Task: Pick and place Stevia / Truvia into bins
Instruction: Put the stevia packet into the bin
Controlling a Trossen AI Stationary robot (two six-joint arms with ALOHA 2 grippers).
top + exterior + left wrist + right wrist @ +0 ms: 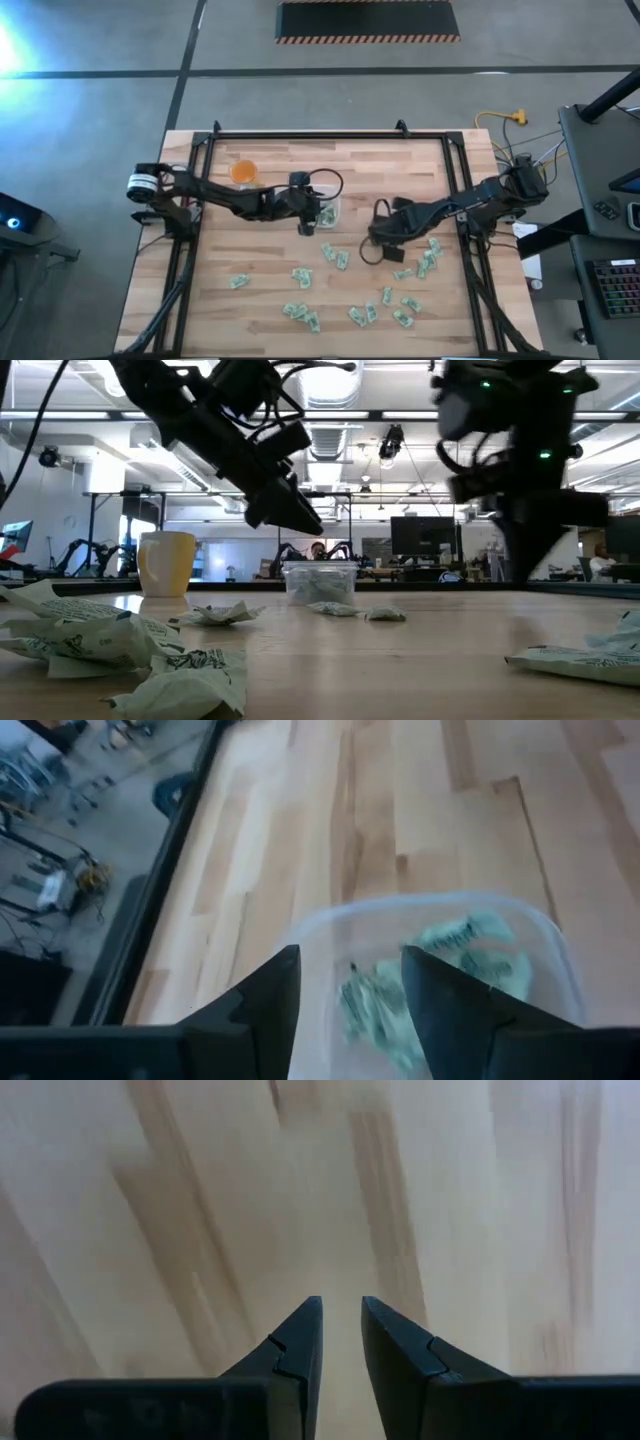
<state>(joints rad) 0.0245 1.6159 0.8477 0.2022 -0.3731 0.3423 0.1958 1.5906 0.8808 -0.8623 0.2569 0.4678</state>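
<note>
The clear container (330, 212) stands on the wooden table near its middle and holds a few green and white sachets (470, 945). My left gripper (350, 975) is open and empty just above the container's near rim; in the low view it (288, 512) hangs above the container (320, 582). My right gripper (342, 1320) is open by a narrow gap, empty, over bare wood, right of the container in the high view (373, 247). Several sachets (340, 258) lie scattered over the near half of the table.
An orange cup (243, 172) stands at the far left of the table, left of the container. Sachets lie close to the near edge (90, 630) and near the right side (425, 262). A black frame (300, 137) borders the table.
</note>
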